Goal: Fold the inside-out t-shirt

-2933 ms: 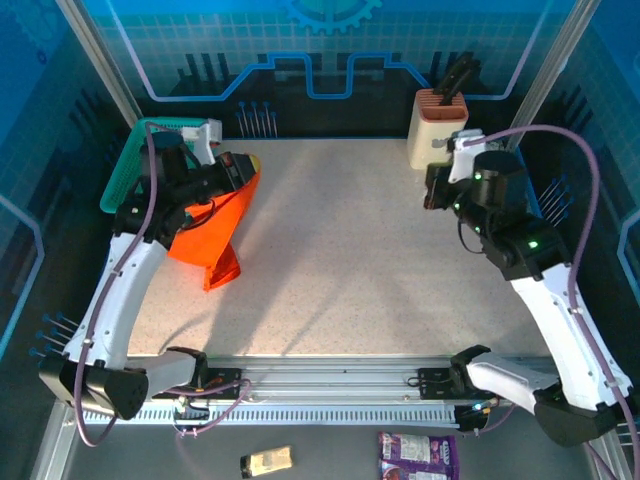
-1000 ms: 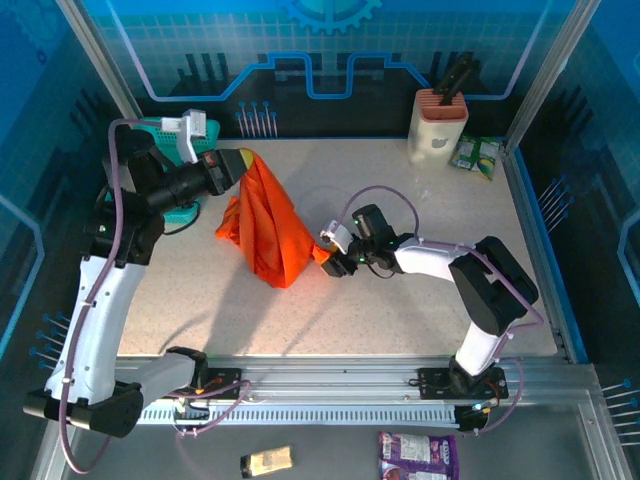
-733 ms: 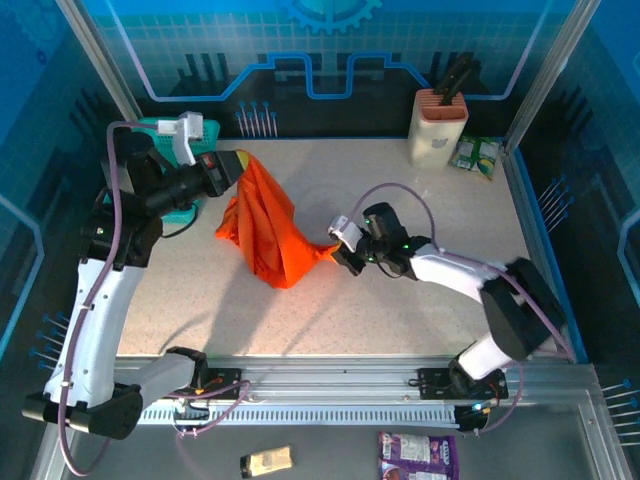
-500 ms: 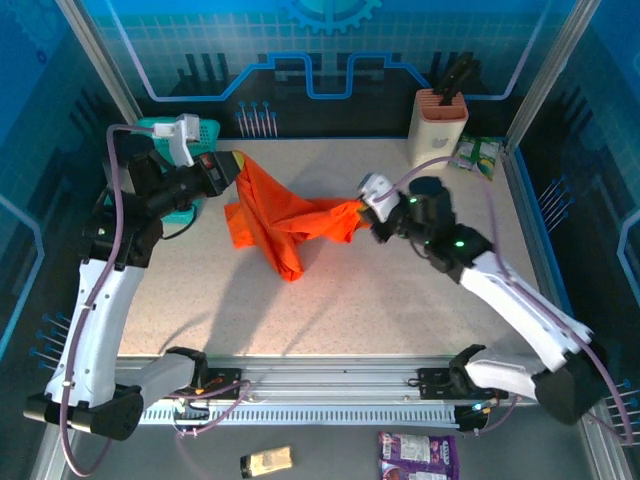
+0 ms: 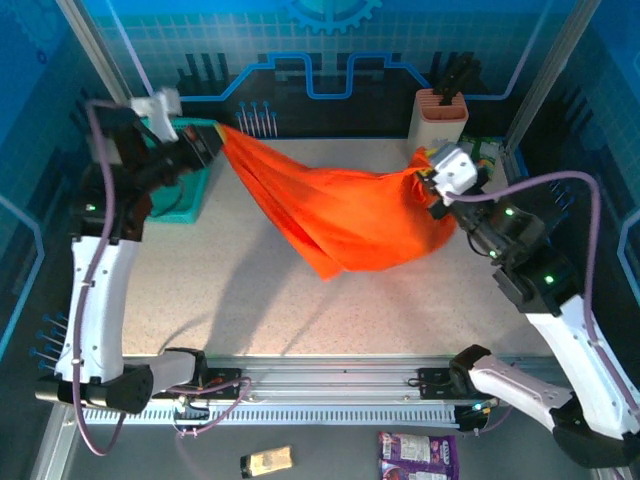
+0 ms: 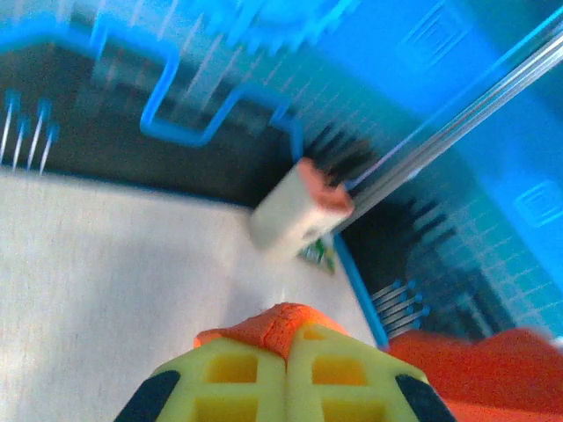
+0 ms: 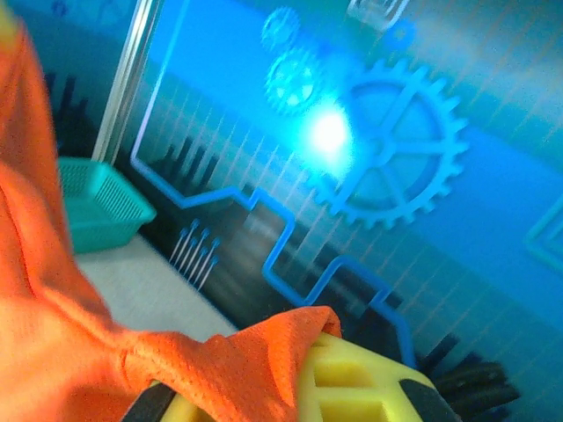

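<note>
The bright orange t-shirt [image 5: 340, 215] hangs stretched in the air between my two grippers, and its lowest fold sags toward the table's middle. My left gripper [image 5: 208, 146] is shut on one edge at the back left, above the teal basket. In the left wrist view the yellow fingers [image 6: 224, 378] meet with a bit of t-shirt [image 6: 274, 323] pinched in the left gripper [image 6: 286, 338]. My right gripper [image 5: 425, 180] is shut on the opposite edge at the back right. In the right wrist view the t-shirt [image 7: 79, 352] drapes over the right gripper [image 7: 299, 374].
A teal mesh basket [image 5: 185, 195] sits at the back left under the left arm and appears again as the basket [image 7: 97, 211]. A beige knife block [image 5: 440, 118] and a green packet [image 5: 487, 150] stand at the back right, close behind the right gripper.
The right gripper closed on the shirt's hanging edge and carried it up and to the right. The left gripper rose toward the back left. The bunched shirt is now spread wide.
</note>
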`<action>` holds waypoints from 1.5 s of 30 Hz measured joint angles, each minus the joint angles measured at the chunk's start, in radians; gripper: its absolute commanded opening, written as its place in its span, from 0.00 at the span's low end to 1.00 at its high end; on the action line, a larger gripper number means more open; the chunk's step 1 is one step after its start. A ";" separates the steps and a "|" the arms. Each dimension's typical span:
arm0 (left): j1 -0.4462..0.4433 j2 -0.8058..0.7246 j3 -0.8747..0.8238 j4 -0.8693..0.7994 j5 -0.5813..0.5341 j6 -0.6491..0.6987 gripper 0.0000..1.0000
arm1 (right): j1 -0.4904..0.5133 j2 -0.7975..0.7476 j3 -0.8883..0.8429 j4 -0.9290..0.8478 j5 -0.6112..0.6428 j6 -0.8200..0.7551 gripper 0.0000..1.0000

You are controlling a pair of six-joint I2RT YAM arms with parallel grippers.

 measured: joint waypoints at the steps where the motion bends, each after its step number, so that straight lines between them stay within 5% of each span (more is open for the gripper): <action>1: 0.001 0.005 0.074 0.003 0.001 0.006 0.00 | 0.005 0.011 -0.020 0.000 0.000 0.005 0.00; 5: 0.000 -0.066 0.126 0.070 0.009 0.015 0.00 | 0.018 0.043 -0.055 -0.039 0.029 0.011 0.00; 9: 0.000 -0.145 -0.098 0.164 0.025 -0.015 0.00 | 0.019 0.013 0.002 -0.073 0.152 -0.034 0.00; 15: -0.002 -0.045 -0.384 0.210 0.071 -0.105 0.00 | 0.019 -0.044 0.217 -0.084 0.261 -0.146 0.00; 24: 0.004 -0.085 -0.124 0.163 0.047 -0.028 0.00 | 0.025 -0.020 0.185 -0.126 0.248 -0.150 0.00; 39: 0.004 -0.333 -0.212 0.168 0.029 0.040 0.00 | 0.031 -0.272 0.124 -0.149 0.079 -0.099 0.00; 45: 0.004 -0.377 -0.184 0.168 0.028 0.061 0.00 | 0.031 -0.257 0.172 -0.169 0.040 -0.092 0.00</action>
